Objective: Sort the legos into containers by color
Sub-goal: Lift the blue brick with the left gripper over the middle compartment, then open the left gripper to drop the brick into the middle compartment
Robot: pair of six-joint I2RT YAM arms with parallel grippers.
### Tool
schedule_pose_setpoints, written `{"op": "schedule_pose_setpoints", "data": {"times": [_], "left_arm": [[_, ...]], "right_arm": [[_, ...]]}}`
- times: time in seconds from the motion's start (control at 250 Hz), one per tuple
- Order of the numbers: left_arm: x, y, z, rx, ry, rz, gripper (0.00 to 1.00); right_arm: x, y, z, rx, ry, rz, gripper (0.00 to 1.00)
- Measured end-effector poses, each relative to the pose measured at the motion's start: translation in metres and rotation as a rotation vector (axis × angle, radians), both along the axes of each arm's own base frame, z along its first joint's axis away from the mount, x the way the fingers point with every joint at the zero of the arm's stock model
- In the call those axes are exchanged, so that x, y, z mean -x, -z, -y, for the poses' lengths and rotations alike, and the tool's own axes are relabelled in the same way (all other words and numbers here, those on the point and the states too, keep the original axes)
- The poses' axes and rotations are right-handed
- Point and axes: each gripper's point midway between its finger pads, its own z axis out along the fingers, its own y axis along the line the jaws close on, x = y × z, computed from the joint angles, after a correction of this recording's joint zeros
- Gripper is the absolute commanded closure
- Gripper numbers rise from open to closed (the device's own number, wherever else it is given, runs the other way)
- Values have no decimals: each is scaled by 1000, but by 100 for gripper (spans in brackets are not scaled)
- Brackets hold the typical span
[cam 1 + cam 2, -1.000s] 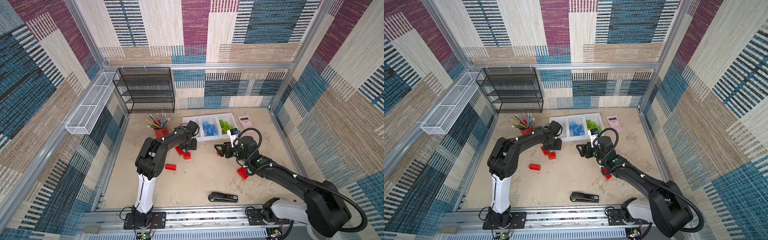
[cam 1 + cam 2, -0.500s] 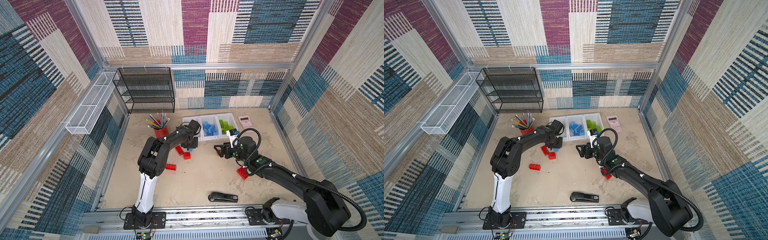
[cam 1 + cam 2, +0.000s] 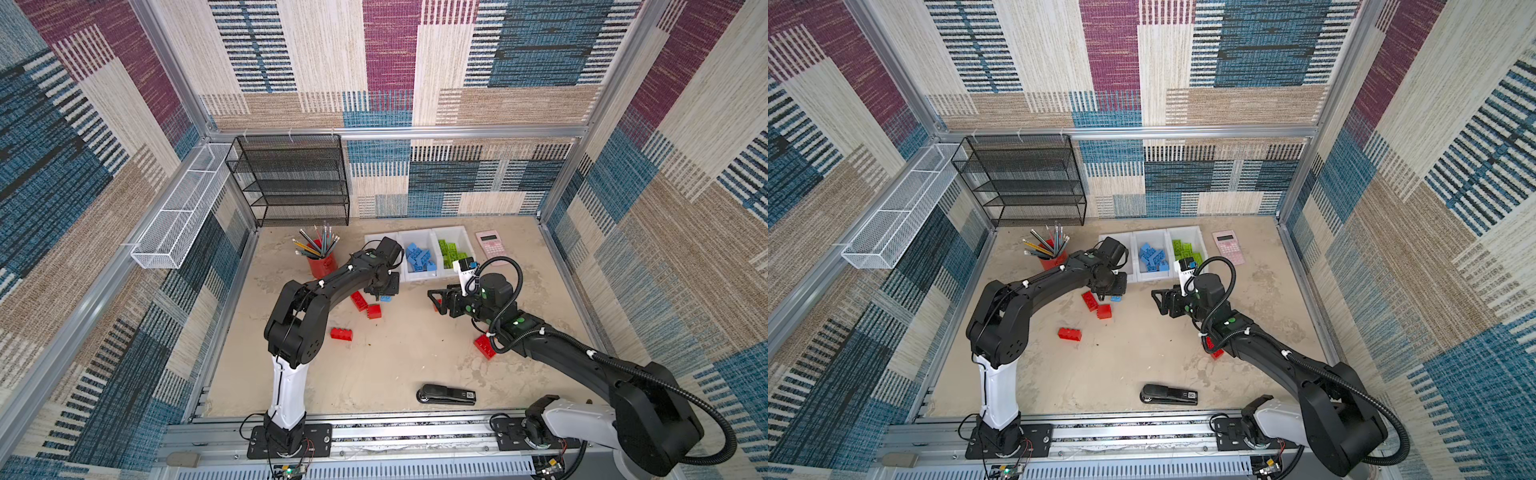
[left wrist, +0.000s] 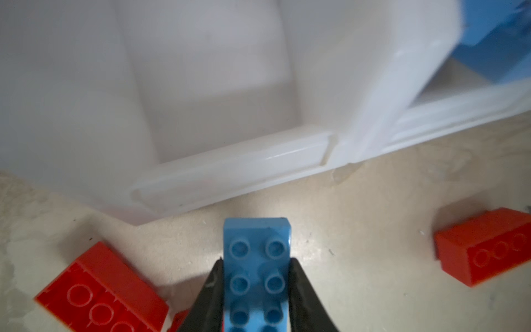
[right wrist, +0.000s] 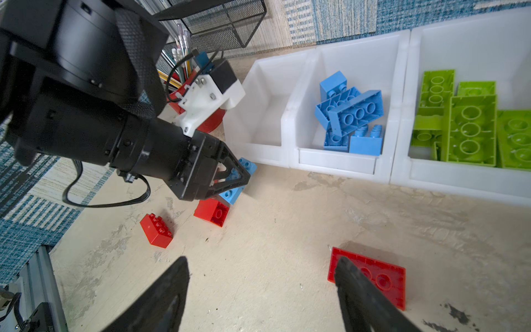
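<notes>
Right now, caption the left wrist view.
Left gripper clamps blue studded plastic brick before white plastic bin, red bricks alongside.

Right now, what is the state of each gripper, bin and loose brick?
left gripper: shut on blue brick.
right gripper: open, empty.
left bin: empty.
middle bin: holds blue bricks.
right bin: holds green bricks.
red bricks: loose on the table.

Bright, even light; soft shadows. Both top views bowed at edges. Left wrist view: containers point(image 4: 235, 169) blurred, glare patch on table point(image 4: 344, 218).
</notes>
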Motion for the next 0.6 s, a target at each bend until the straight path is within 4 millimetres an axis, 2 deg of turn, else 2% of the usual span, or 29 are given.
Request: {"op": "schedule_pose_setpoints", "data": {"times": [0.152,0.296,0.448,0.6], "left_arm": [[-6,-36,23,56,40,59,77],[-25,-67,44,117,71,121,77],[-51,-75,68,162,97,154,77],[-76,-78,92,207,127,183,78]], "right_arm": [[7,-8,3,-12,-2,23,18],[16,-20,8,-26,2,62,17],[23,-27,15,-19,15,78,17],[28,-17,20,8,20,43,17]]}}
